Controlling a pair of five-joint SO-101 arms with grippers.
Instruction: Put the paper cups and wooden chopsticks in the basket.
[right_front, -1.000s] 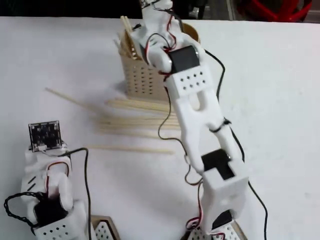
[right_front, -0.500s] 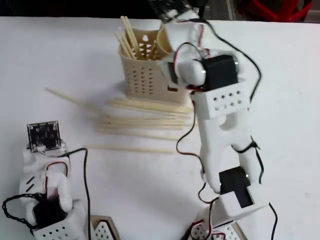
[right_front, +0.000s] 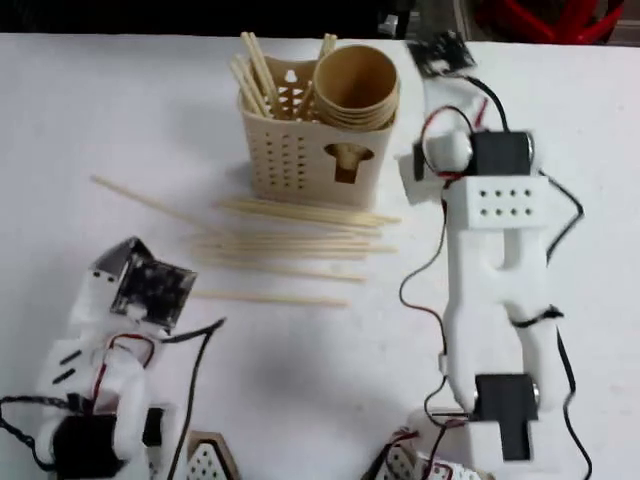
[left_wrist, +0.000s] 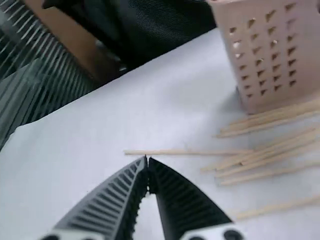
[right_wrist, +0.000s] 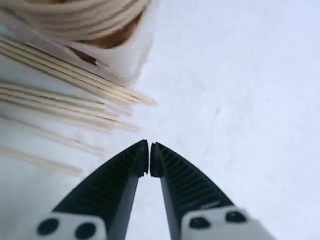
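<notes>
Lifting the pale wooden chopsticks (right_front: 290, 240), loose on the near side of the cream perforated plastic basket (right_front: 290, 160) holding stacked brown paper cups (right_front: 357, 85), likely needs the left gripper (left_wrist: 147, 162), clenched empty like the right gripper (right_wrist: 149, 150), to spread and straddle one stick.

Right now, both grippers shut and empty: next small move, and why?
Probably open the left gripper and lower it around the single chopstick just past its tips. It is shut and empty, and loose chopsticks lie on the table outside the basket.
</notes>
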